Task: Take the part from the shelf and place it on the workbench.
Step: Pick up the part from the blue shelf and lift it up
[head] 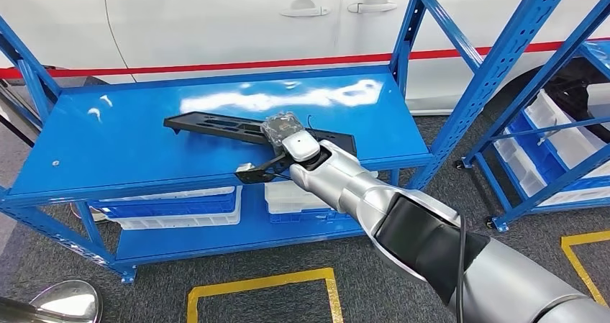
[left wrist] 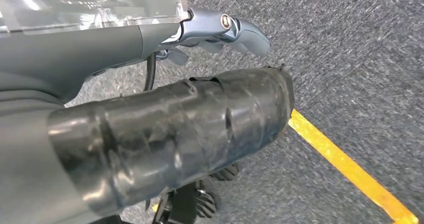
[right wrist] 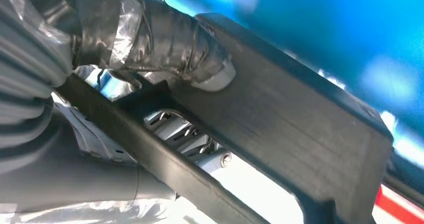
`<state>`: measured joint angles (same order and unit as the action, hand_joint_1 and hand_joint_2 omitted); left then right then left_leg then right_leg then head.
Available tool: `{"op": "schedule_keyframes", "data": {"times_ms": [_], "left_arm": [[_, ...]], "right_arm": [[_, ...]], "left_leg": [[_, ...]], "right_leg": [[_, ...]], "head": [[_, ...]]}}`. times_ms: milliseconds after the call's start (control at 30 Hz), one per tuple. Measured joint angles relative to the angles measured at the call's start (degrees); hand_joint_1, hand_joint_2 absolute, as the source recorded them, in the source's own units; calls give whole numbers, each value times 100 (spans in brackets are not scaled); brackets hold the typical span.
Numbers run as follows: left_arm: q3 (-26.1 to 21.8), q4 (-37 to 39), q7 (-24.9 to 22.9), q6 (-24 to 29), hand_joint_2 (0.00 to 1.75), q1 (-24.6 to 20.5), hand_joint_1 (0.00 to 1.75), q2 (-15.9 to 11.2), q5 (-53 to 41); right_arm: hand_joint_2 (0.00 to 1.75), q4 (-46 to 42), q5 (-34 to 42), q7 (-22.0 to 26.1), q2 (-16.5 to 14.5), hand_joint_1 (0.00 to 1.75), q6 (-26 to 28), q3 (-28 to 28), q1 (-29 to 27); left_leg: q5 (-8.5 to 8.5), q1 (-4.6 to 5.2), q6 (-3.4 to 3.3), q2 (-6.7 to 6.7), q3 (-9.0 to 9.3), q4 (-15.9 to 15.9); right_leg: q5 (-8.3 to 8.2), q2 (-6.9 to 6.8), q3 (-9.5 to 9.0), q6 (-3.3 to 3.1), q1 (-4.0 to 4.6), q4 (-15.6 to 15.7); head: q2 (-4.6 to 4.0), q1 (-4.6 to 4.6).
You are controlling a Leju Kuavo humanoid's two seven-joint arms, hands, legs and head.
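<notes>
A long black part (head: 208, 125) lies across the top of the blue shelf (head: 108, 150), its right end near the front edge. My right hand (head: 286, 132) reaches in from the lower right and grips that end. In the right wrist view the taped thumb (right wrist: 200, 59) presses on the part (right wrist: 300, 129) while fingers (right wrist: 175, 129) show through its opening from the other side. I cannot tell whether the part is off the shelf surface. My left hand (left wrist: 165, 124) hangs over grey carpet, fingers (left wrist: 240, 32) extended and holding nothing.
A white car (head: 216, 21) stands right behind the shelf. White bins (head: 173, 208) sit on the lower level. A second blue rack (head: 554, 136) with white bins stands at the right. Yellow tape lines (head: 259, 283) mark the carpet.
</notes>
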<state>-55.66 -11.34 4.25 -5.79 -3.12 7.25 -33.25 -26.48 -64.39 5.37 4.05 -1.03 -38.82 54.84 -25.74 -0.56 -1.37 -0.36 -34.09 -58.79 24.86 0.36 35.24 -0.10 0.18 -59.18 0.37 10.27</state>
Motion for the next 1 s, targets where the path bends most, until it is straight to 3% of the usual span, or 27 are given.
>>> {"op": "schedule_keyframes", "data": {"times_ms": [67,200,367,500,667,1000], "left_arm": [[-85,0,101,5,0,1,0,18,60],[-205,-2,100,173,175,11,0,19,28],[-280,-4,315,-27,175,40,0,13,-2],[-283,-5,238,226,175,42,0,18,-104],[-328,-36,195,210,175,76,0,-53,-131],[-403,-62,223,310,175,85,0,-148,-552]], "right_arm": [[175,-402,-105,-80,-9,175,93,0,-9],[175,-1535,-206,-119,9,175,-108,5,-81],[175,-2720,-313,-85,41,175,-613,9,36],[175,-3227,-161,-67,77,175,-650,31,146],[175,-3433,-64,58,192,175,-330,44,31],[175,-3594,127,21,484,175,-351,73,-177]], "left_leg": [[0,0,0,1,-1,-1],[-1,0,0,3,-2,-1],[3,0,3,0,-22,-1],[3,-1,3,3,-14,-1],[3,0,3,0,-16,-1],[3,0,2,0,-16,-1]], "right_leg": [[-2,2,5,-1,0,0],[0,3,11,-3,2,2],[0,-3,29,-5,2,-1],[0,0,23,-6,3,-1],[-1,-3,22,-5,1,-1],[-1,-3,22,-5,1,-1]], "head": [[0,0],[0,0],[1,0],[0,0],[0,0],[1,0]]}}
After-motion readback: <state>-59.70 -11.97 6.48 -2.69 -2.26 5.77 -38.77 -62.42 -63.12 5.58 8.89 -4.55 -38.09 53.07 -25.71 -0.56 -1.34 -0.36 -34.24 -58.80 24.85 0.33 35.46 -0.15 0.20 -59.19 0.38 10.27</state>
